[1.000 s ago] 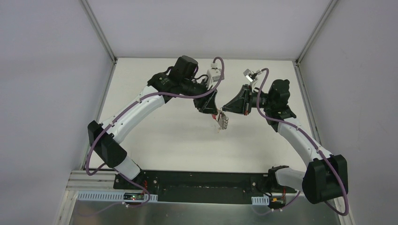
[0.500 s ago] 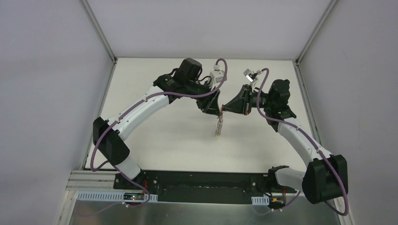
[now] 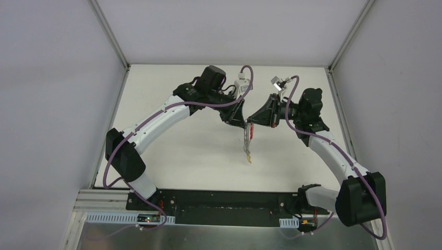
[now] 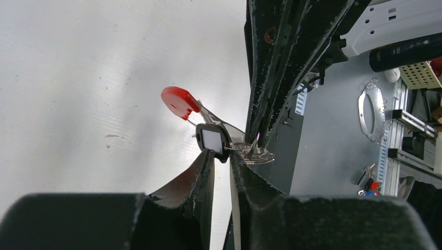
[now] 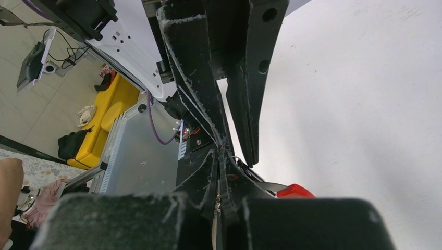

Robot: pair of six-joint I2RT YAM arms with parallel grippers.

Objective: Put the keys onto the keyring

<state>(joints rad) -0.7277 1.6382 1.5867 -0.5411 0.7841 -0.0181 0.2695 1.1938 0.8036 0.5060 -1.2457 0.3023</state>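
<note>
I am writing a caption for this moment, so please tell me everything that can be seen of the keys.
The keys hang down over the white table as a thin silvery metal chain, its lowest piece yellowish. At the top sit a red tab, a small black-rimmed piece and thin silver rings. The right gripper, shut, pinches the rings; the fingertips of the left gripper flank that piece, but whether they grip it is unclear. Whether the lower end touches the table cannot be told.

From above, the keys [image 3: 247, 145] hang as one thin line, single keys too small to tell apart, their top hidden where left gripper [image 3: 242, 123] and right gripper [image 3: 249, 123] meet. By the right wrist, the red strap [image 5: 294, 190] is half hidden behind that gripper's blurred base.
</note>
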